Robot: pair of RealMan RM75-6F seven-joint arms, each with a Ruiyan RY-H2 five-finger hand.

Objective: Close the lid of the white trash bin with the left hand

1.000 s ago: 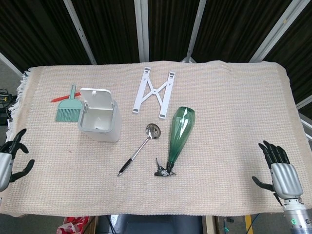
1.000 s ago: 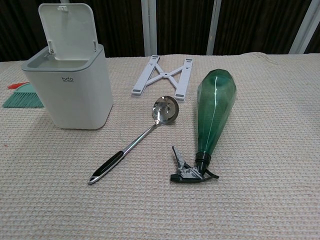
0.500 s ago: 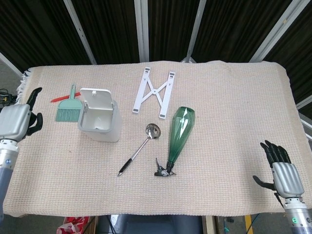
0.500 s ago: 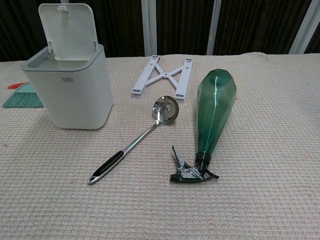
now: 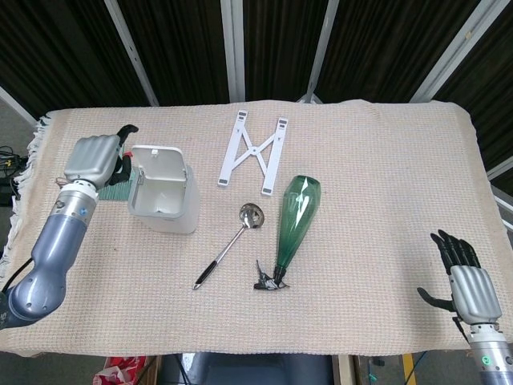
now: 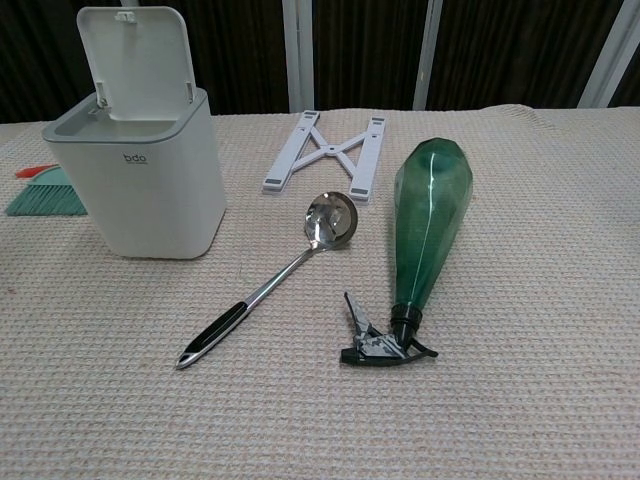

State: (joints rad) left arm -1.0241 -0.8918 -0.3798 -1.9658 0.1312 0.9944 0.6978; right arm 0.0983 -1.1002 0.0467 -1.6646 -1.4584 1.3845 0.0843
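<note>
The white trash bin (image 5: 168, 210) stands at the left of the table, and its lid (image 5: 157, 164) is up, hinged at the far side. The chest view shows the bin (image 6: 140, 180) close up with the lid (image 6: 137, 55) standing upright. My left hand (image 5: 94, 159) hovers just left of the bin at lid height, back toward the camera, holding nothing and clear of the lid. My right hand (image 5: 467, 281) hovers at the near right edge with fingers spread and nothing in it. Neither hand appears in the chest view.
A green hand brush (image 6: 45, 196) with a red piece (image 6: 35, 170) lies left of the bin, under my left hand. A white folding stand (image 5: 252, 150), a steel ladle (image 5: 228, 245) and a green spray bottle (image 5: 294, 220) lie right of the bin.
My left arm has swung up from the near left edge and in toward the bin, now beside the lid. The lid stays upright. The right hand has barely moved.
</note>
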